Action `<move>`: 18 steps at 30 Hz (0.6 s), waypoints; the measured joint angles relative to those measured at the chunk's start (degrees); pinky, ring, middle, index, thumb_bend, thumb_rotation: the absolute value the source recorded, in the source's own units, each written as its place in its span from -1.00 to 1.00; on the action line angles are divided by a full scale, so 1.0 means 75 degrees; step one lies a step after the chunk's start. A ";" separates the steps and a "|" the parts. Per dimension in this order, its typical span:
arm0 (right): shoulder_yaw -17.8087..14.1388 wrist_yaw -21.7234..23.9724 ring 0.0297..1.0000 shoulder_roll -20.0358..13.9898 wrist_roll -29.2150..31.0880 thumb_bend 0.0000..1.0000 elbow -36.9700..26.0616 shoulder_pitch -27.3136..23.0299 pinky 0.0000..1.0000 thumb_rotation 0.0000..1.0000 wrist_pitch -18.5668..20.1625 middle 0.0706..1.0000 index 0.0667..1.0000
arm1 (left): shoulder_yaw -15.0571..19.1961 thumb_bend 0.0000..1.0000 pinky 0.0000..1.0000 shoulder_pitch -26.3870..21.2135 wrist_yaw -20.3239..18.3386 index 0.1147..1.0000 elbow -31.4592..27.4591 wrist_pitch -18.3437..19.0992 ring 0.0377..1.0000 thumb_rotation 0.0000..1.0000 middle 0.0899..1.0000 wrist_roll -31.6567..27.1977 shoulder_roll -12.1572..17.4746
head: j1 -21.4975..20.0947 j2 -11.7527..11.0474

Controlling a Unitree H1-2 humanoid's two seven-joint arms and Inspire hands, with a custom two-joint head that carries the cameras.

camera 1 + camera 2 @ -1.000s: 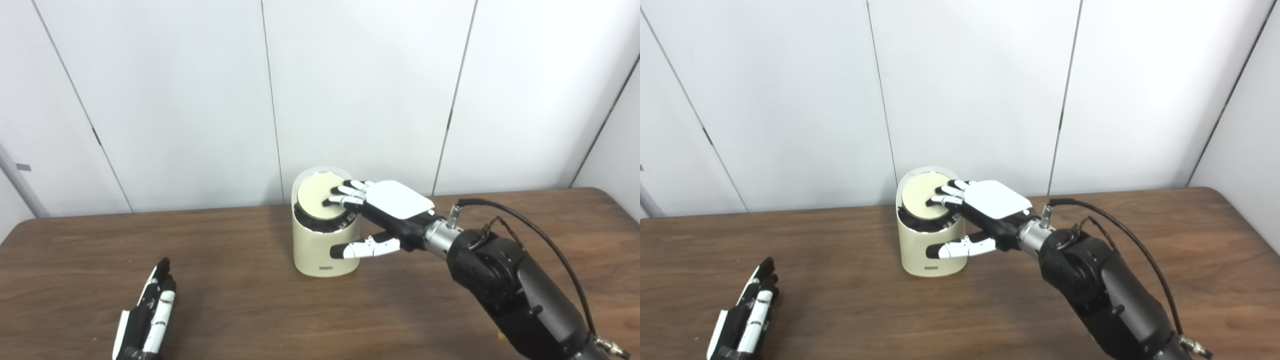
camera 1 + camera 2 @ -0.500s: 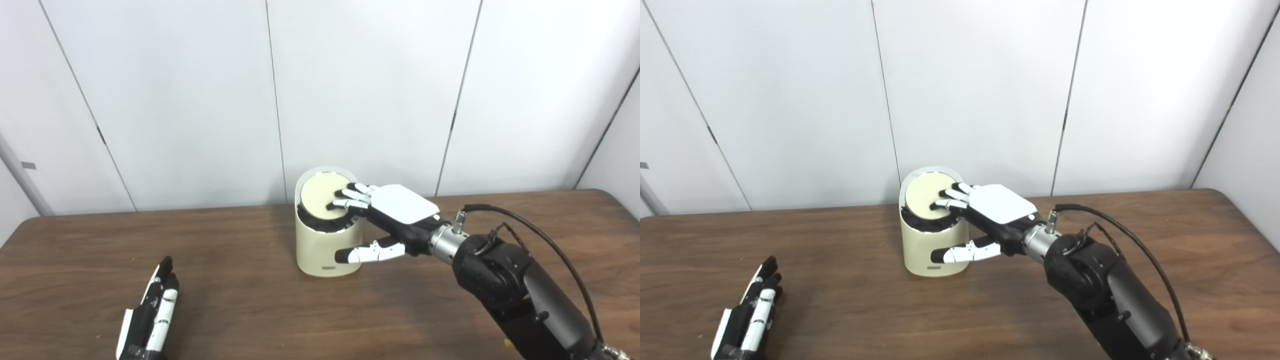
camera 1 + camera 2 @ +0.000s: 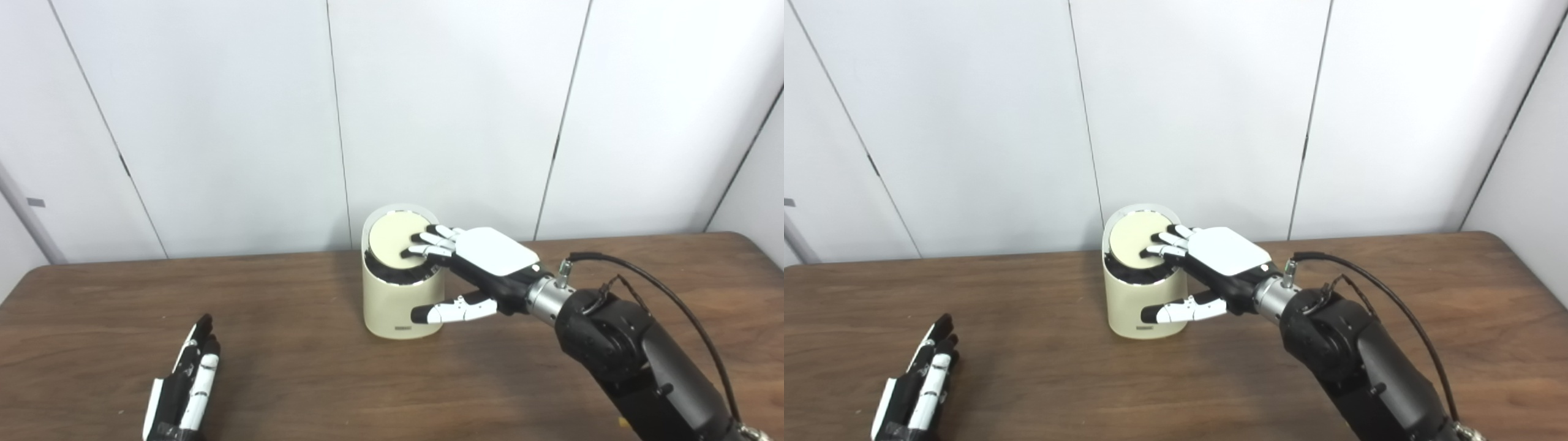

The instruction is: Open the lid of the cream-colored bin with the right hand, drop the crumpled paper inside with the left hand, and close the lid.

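Left eye view: a cream-coloured cylindrical bin (image 3: pixel 399 306) stands upright on the brown wooden bench (image 3: pixel 306 367) near the white panelled wall (image 3: pixel 245 122). The right robot hand (image 3: pixel 471 269) rests its spread fingers (image 3: pixel 422 245) on the round cream lid (image 3: pixel 392 239), thumb beside the bin's front wall; it grips nothing.

Right eye view: the left robot hand (image 3: pixel 915 386) lies flat near the bench's front left edge, fingers straight and together, holding nothing, well apart from the bin
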 measured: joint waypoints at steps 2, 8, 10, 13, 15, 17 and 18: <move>0.0012 -0.0005 1.00 -0.0006 -0.0030 0.24 0.0011 0.0000 0.93 1.00 -0.0014 0.91 0.68 | 0.0006 0.02 1.00 0.0000 0.0002 0.93 -0.0001 0.0000 0.98 0.36 0.98 -0.0016 -0.0010 | 0.0012 0.0023; 0.0020 -0.0060 1.00 -0.0006 -0.0085 0.25 0.0063 -0.0001 0.93 1.00 -0.0097 0.90 0.68 | 0.0023 0.03 1.00 -0.0001 -0.0011 0.93 -0.0001 0.0000 0.98 0.37 0.98 -0.0150 -0.0017 | -0.0012 0.0023; 0.0019 -0.0084 1.00 -0.0006 -0.0089 0.24 0.0077 -0.0001 0.93 1.00 -0.0122 0.90 0.69 | 0.0017 0.03 1.00 -0.0001 -0.0007 0.94 -0.0001 0.0000 0.98 0.41 0.98 -0.0137 -0.0012 | -0.0012 0.0023; 0.0010 -0.0093 1.00 -0.0005 -0.0085 0.22 0.0079 0.0000 0.92 1.00 -0.0128 0.91 0.72 | 0.0013 0.04 1.00 -0.0002 -0.0007 0.93 -0.0001 -0.0001 0.98 0.40 0.98 -0.0133 -0.0010 | -0.0035 0.0012; -0.0009 -0.0093 1.00 -0.0004 -0.0073 0.21 0.0076 0.0000 0.93 1.00 -0.0119 0.92 0.73 | 0.0010 0.04 1.00 -0.0002 -0.0009 0.94 -0.0001 -0.0001 0.99 0.39 0.99 -0.0135 -0.0009 | -0.0012 0.0012; -0.0035 -0.0083 1.00 -0.0004 -0.0062 0.20 0.0064 0.0000 0.95 1.00 -0.0102 0.92 0.75 | 0.0010 0.05 1.00 -0.0002 -0.0017 0.95 -0.0001 -0.0002 1.00 0.37 1.00 -0.0140 -0.0009 | -0.0023 0.0012; -0.0044 -0.0076 1.00 -0.0004 -0.0056 0.20 0.0057 0.0000 0.95 1.00 -0.0100 0.92 0.76 | 0.0009 0.06 1.00 -0.0003 -0.0023 0.95 -0.0001 -0.0002 1.00 0.37 1.00 -0.0143 -0.0009 | -0.0023 0.0012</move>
